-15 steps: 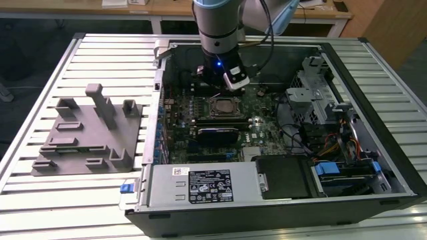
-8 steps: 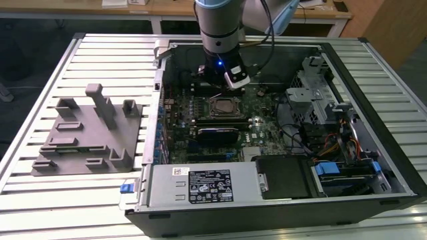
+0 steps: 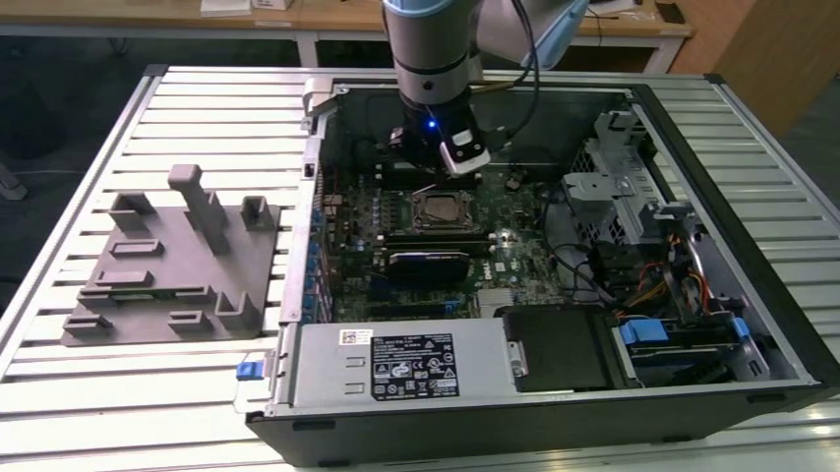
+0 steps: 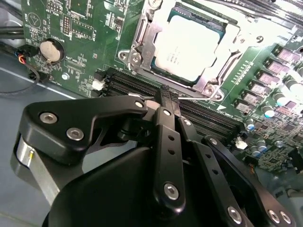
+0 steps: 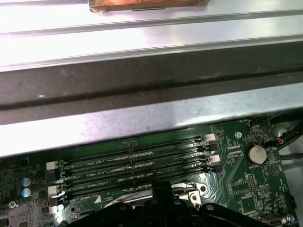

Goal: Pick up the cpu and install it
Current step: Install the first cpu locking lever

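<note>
Gripper [image 4: 165,97] fingers pressed together, empty — cpu [image 4: 189,45] sits in socket [image 4: 142,47]; risk: fingertips strike memory slots [image 4: 208,116] — close underneath

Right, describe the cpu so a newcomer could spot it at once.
Start at the open computer case on the slatted table and find the green motherboard inside. Near its middle a metal-framed socket holds the cpu, beside the memory slots. It alone is a flat square with a pale silvery top.

Hand [image 4: 169,97] fingers pinched together, empty
</note>
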You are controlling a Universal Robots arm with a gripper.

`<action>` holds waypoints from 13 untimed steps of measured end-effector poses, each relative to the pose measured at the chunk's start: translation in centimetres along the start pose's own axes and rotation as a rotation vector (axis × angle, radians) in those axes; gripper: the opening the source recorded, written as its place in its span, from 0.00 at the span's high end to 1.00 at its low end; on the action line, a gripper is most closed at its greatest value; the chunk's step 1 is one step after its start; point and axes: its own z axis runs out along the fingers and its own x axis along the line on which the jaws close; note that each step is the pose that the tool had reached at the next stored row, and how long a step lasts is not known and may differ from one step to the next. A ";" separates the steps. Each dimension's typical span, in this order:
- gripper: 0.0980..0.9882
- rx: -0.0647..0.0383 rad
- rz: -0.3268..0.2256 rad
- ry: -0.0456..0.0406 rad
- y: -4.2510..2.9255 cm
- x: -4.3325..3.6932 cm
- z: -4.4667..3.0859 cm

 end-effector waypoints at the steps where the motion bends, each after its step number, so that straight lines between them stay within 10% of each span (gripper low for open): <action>1: 0.99 0.000 0.001 -0.0017 -0.01 0.01 0.04; 13: 0.99 -0.003 0.022 -0.0371 -0.09 0.21 0.51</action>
